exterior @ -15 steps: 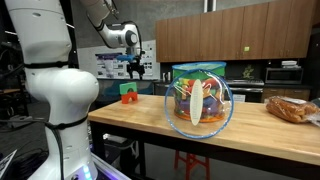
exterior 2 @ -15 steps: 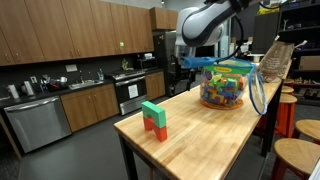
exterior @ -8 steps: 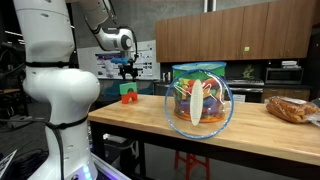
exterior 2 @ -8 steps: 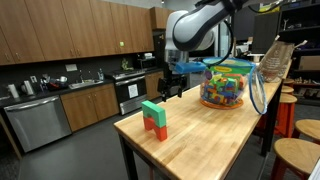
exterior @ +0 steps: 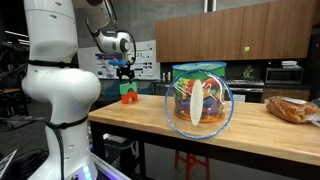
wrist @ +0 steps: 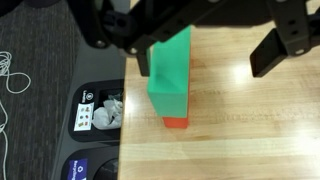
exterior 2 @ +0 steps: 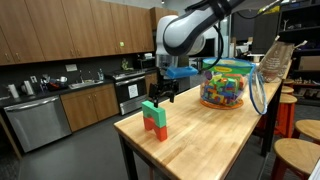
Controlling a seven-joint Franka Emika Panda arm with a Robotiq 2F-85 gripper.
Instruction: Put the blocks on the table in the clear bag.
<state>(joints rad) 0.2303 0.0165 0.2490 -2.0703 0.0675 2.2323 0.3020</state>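
A green block stands on a red/orange block near the end of the wooden table; the stack also shows in an exterior view. My gripper hangs open just above the stack, also seen in an exterior view. In the wrist view the green block lies between the fingers, close to one finger, with the red block under it; the gripper holds nothing. The clear bag with a teal rim stands mid-table, full of colourful items.
A smaller bag of orange-brown contents lies at the table's far end. The robot's white base stands by the block end. Stools stand beside the table. The table edge runs close to the stack, floor and cables below.
My gripper has moved away from the clear bag toward the block stack and come down over it, staying open. The blocks and bag have not moved.
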